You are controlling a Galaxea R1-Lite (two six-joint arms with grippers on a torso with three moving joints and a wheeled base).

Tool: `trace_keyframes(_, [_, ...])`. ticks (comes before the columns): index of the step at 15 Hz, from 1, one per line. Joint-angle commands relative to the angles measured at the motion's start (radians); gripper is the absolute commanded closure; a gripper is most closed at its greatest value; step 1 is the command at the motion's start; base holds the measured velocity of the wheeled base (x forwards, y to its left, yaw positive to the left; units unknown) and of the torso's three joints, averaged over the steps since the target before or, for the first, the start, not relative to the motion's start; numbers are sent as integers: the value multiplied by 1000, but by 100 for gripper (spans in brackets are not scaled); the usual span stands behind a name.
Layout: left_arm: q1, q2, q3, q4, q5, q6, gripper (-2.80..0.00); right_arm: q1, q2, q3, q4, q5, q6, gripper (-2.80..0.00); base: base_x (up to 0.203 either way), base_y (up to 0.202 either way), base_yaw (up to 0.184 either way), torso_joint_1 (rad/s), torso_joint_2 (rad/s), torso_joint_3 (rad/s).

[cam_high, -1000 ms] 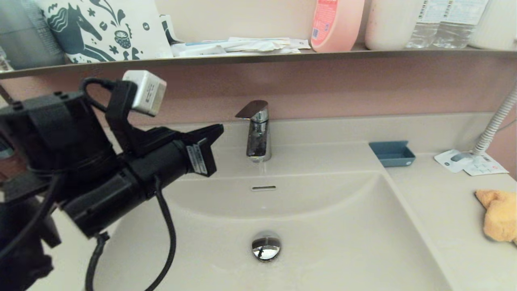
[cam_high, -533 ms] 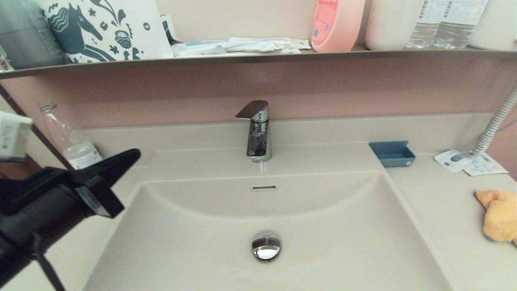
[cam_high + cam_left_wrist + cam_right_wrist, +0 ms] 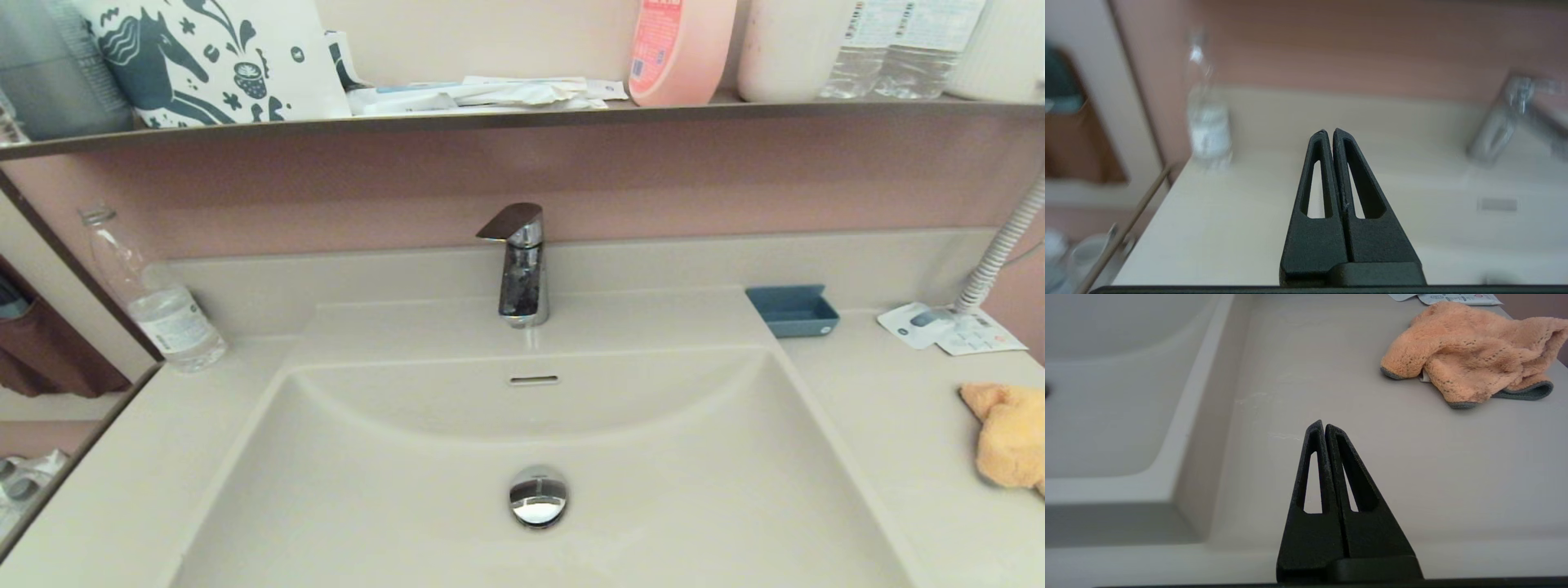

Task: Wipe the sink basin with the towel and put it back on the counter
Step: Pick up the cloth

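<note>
— On the desk [image 3: 882,425], right of the basin [image 3: 653,457]: what's listed?
— One towel [image 3: 1008,437], orange, crumpled, grey trim, lying near the desk's right edge and well apart from the basin. Behind it, white leaflets [image 3: 951,328], with a ribbed hose [image 3: 1000,249] rising beside them. A blue dish [image 3: 793,310] sits at the basin's back right corner.
— Basin itself?
— Beige, curved back wall, slot overflow [image 3: 532,380], chrome plug [image 3: 538,498] at centre. Tap [image 3: 518,265] upright behind it.
— Left side?
— One clear bottle [image 3: 159,298] standing against the back ledge.
— Shelf [image 3: 522,118] above?
— Patterned bag [image 3: 216,57], papers [image 3: 490,91], pink bottle [image 3: 678,49], white jar [image 3: 792,45], water bottles [image 3: 898,45].
— The arms?
— Neither shows from the head view. Right end effector [image 3: 1324,425]: fingers pressed together, holding nothing, hovering over bare desk between the basin rim and the towel, not touching the towel. Left end effector [image 3: 1328,132]: fingers also pressed together, empty, above the left stretch of desk, pointed toward the bottle and back ledge.
</note>
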Motion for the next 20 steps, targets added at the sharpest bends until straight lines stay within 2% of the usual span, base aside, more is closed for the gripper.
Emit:
trace_keyframes(1, [11, -209, 24, 124, -1, -1, 0, 0, 0, 0, 0, 0, -1, 0, 0, 0, 0, 0, 0, 0])
trace_keyframes(3, [30, -313, 44, 269, -16, -2, 0, 0, 0, 0, 0, 0, -1, 0, 0, 0, 0, 0, 0, 0])
trace_keyframes(6, [51, -443, 89, 354, -44, 4, 0, 0, 0, 0, 0, 0, -1, 0, 0, 0, 0, 0, 0, 0])
trace_keyframes(8, [54, -505, 103, 485, -49, 2, 0, 0, 0, 0, 0, 0, -1, 0, 0, 0, 0, 0, 0, 0])
trace_keyframes(10, [55, -505, 131, 493, -84, 14, 0, 0, 0, 0, 0, 0, -1, 0, 0, 0, 0, 0, 0, 0])
trace_keyframes(13, [55, -505, 243, 487, -129, 90, 0, 0, 0, 0, 0, 0, -1, 0, 0, 0, 0, 0, 0, 0])
trace_keyframes(15, [52, -505, 254, 492, -183, 114, 0, 0, 0, 0, 0, 0, -1, 0, 0, 0, 0, 0, 0, 0])
trace_keyframes(17, [50, -505, 254, 494, -188, 133, 0, 0, 0, 0, 0, 0, -1, 0, 0, 0, 0, 0, 0, 0])
trace_keyframes(20, [50, -505, 254, 492, -183, 123, 0, 0, 0, 0, 0, 0, -1, 0, 0, 0, 0, 0, 0, 0])
